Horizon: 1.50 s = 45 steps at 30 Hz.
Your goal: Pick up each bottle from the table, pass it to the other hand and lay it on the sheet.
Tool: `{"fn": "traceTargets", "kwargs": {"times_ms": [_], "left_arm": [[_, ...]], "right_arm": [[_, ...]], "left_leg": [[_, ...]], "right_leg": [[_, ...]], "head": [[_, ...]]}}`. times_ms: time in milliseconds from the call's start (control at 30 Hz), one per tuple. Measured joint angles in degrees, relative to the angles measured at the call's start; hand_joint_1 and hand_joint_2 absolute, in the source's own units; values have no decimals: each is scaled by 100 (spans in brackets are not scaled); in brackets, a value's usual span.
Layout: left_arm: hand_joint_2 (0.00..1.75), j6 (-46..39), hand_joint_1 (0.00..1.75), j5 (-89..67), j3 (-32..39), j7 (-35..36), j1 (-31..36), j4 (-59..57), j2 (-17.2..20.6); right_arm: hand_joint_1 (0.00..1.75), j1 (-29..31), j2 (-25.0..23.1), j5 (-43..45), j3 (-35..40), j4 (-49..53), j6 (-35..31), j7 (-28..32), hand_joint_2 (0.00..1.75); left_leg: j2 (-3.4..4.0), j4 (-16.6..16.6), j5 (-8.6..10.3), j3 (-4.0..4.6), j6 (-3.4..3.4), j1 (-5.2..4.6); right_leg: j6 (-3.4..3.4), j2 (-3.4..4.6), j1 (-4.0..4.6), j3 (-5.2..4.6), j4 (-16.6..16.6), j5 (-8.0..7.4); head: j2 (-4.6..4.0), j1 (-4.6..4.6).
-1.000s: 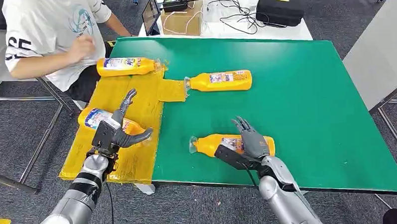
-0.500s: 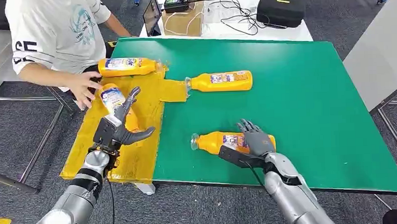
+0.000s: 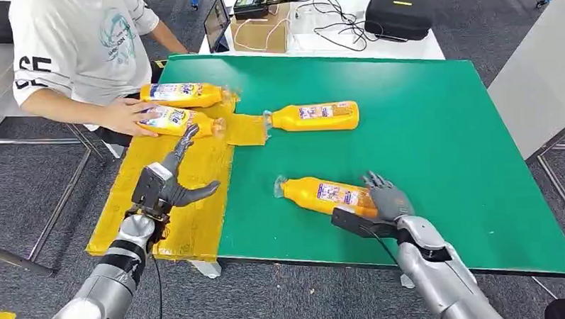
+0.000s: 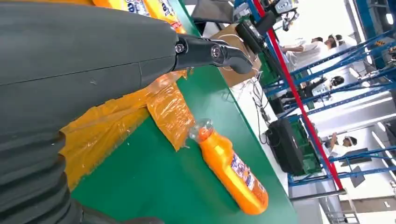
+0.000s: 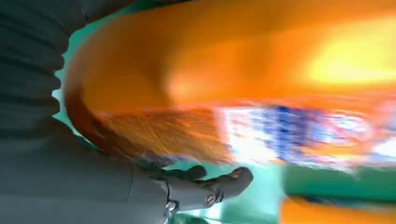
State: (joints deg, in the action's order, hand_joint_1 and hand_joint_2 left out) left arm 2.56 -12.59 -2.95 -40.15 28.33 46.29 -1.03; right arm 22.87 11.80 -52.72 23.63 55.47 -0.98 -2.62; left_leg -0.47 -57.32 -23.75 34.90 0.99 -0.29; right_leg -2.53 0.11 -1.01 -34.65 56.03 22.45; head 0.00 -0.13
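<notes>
Lying near the table's front edge, the near bottle (image 3: 325, 195) has the right hand (image 3: 385, 200) open at its base end; the cap points toward the sheet (image 3: 196, 198). The right wrist view, blurred, shows the bottle's body just beside the palm, but the hold is not yet closed. To lift well: squeeze firmly, raise it level, carry it toward the left hand (image 3: 168, 183), which hangs over the sheet with fingers spread, holding nothing. A person's hand (image 3: 128, 117) rests on a bottle at the sheet's far end.

Orange bottles (image 3: 323, 194) — yellow sheet (image 3: 195, 177) — green table (image 3: 420, 126)
</notes>
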Motion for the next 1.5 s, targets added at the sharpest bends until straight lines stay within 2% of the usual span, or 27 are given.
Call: {"fn": "traceTargets", "kwargs": {"times_ms": [33, 667, 833, 933, 1000, 1133, 1233, 1367, 1500], "left_arm": [[175, 4, 0, 0, 7, -2, 0, 0, 0], [175, 59, 0, -2, 44, 0, 32, -13, -2], [175, 162, 0, 15, 44, -2, 59, -37, -4], [175, 195, 0, 65, 42, 0, 94, -61, -4], [175, 179, 0, 70, 42, -2, 133, -96, -13], [175, -146, 0, 35, 44, 0, 315, -389, -98], [175, -315, 0, -66, 42, 79, 439, -605, -201], [175, -358, 0, -111, 44, 190, 513, -791, -343], [175, -334, 0, 129, 87, 459, 549, -885, -527]], "right_arm": [[175, -25, 39, 2, 0, 59, 28, -8, 175], [175, -67, 208, 275, 4, 206, 304, 179, 175], [175, 33, 245, 571, 0, 147, 520, 433, 175], [175, 154, 247, 932, -7, -1, 675, 786, 175], [175, 180, 223, 1194, -37, -85, 550, 986, 175], [175, 78, -272, 1536, -271, -257, -543, 1145, 175], [175, 16, -705, 1776, -400, -329, -1059, 1259, 175], [175, 22, -1253, 2357, -645, -479, -1627, 1657, 175], [175, 125, -1739, 2839, -815, -731, -1827, 1967, 175]], "left_leg": [[1, 0, 0, 0, 0, 0], [1, 0, 0, 0, 0, 1], [1, 0, -1, 2, 0, 1], [7, 0, 0, 0, 0, 1], [6, 0, 0, 1, 0, 1], [12, 0, 0, 4, -1, 2], [13, 0, 2, 11, -3, 4], [10, 2, 2, 24, -3, 6], [12, 1, 1, 30, -2, 2]], "right_leg": [[0, 0, 0, -1, 0, 0], [0, 0, 1, -2, 0, 0], [0, 0, 1, -3, 0, 0], [0, 1, 1, -3, 0, 0], [0, 1, 1, -3, 1, 0], [-1, 4, 3, -14, 5, -1], [0, 4, 5, -21, 10, -1], [0, 3, 5, -30, 11, 0], [0, 4, 1, -34, 10, 0]], "head": [[0, -4], [0, -2], [0, -4], [2, -2], [0, -2], [2, -4], [0, -4], [2, -2], [0, -2]]}}
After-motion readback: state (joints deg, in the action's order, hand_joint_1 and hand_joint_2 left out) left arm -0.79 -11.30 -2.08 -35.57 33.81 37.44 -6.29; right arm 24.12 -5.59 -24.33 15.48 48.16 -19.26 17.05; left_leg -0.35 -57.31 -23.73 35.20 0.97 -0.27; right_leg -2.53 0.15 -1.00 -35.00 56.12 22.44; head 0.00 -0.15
